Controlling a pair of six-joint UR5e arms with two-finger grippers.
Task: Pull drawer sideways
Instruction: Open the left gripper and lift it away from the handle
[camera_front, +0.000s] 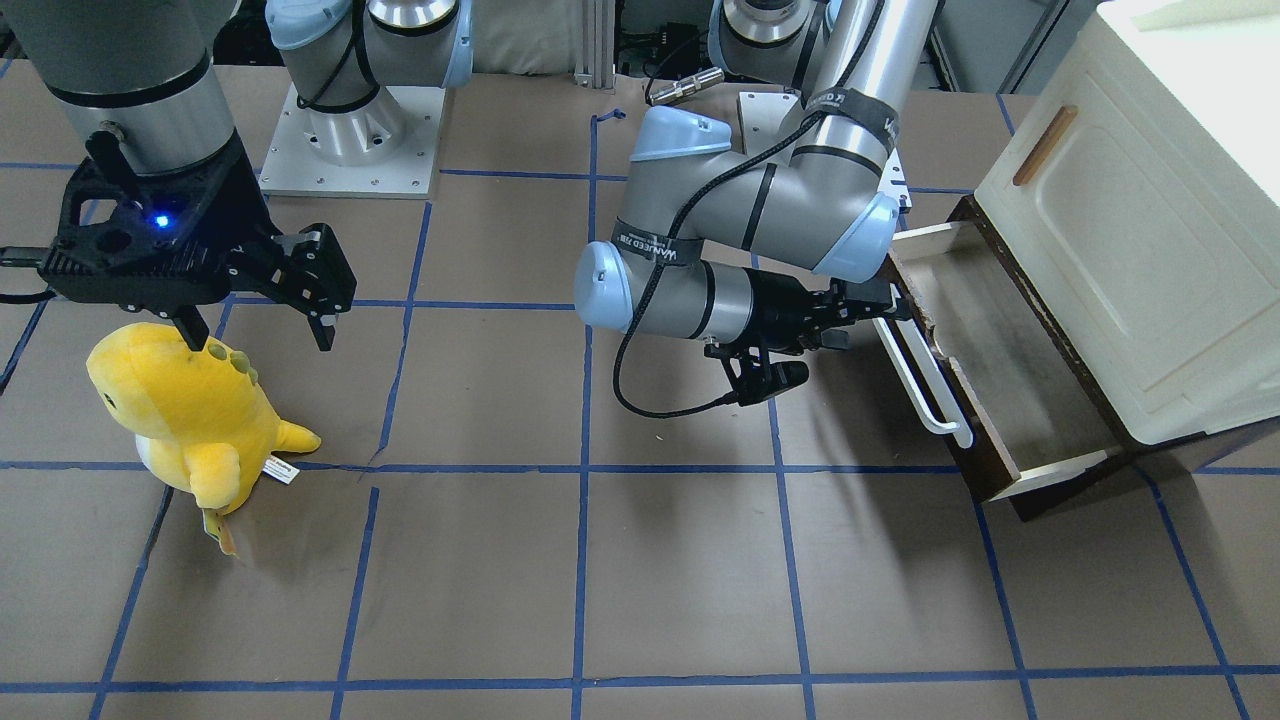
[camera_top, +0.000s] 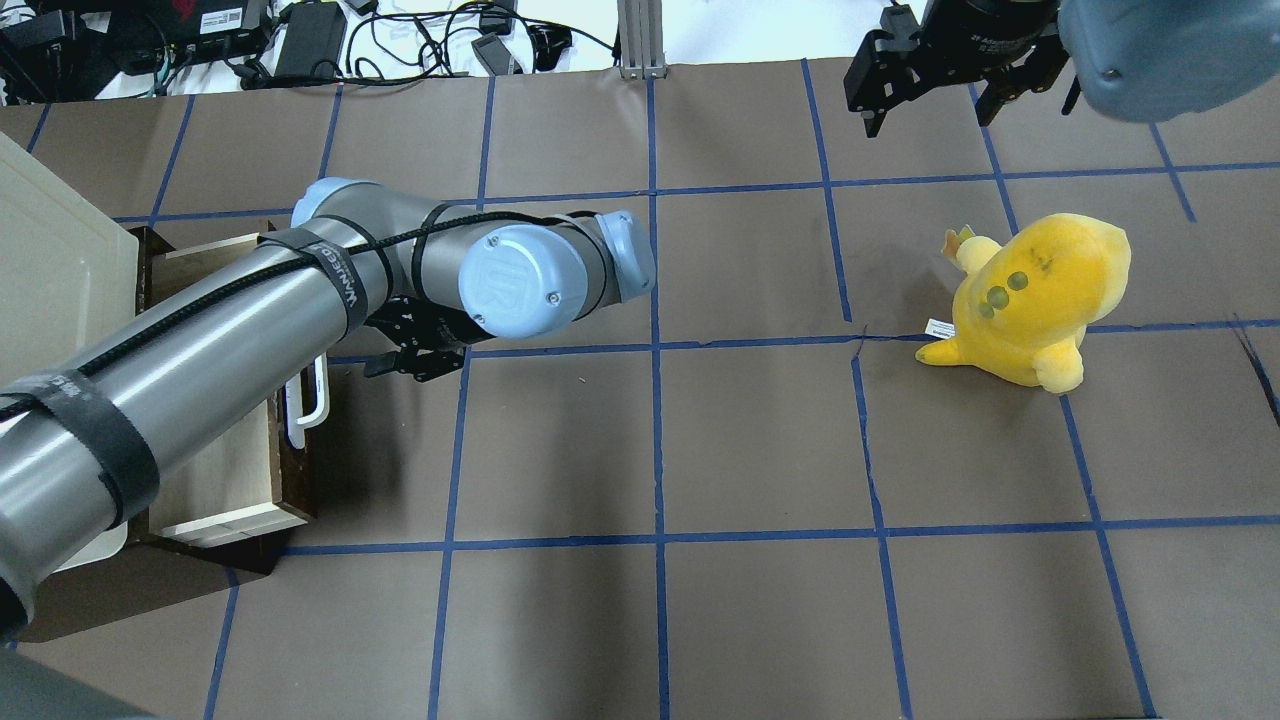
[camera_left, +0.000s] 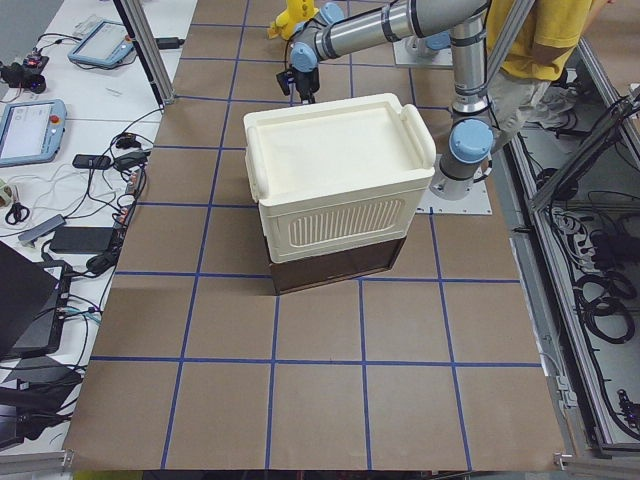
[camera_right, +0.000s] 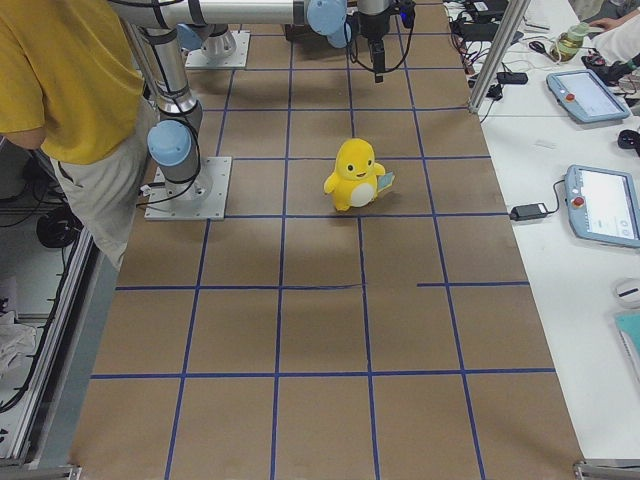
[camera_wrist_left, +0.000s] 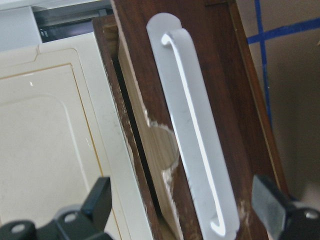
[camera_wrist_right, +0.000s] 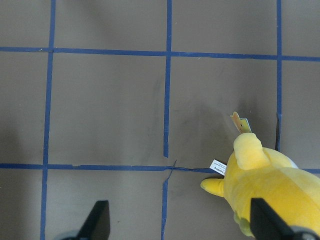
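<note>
The drawer (camera_top: 225, 480) sticks out at the worktop's left edge, under a cream cabinet (camera_top: 55, 270). The left gripper (camera_top: 400, 335) is just beside its white handle (camera_top: 312, 405), fingers hidden. A yellow plush toy (camera_top: 1030, 300) sits near the right edge. The right gripper (camera_top: 930, 90) hangs by the far right corner, fingers apart.

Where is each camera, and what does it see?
Front-facing: across the table, facing the robot; left arm, right arm.
Overhead: behind the robot, looking down; left arm, drawer.
Exterior left: table's end, behind cream cabinet; left arm beyond.
Exterior right: opposite end; plush toy, right arm near.
Left wrist: faces drawer's white handle; left gripper open.
Right wrist: looks down; right gripper open, toy.
Front-facing and overhead share drawer, toy.
</note>
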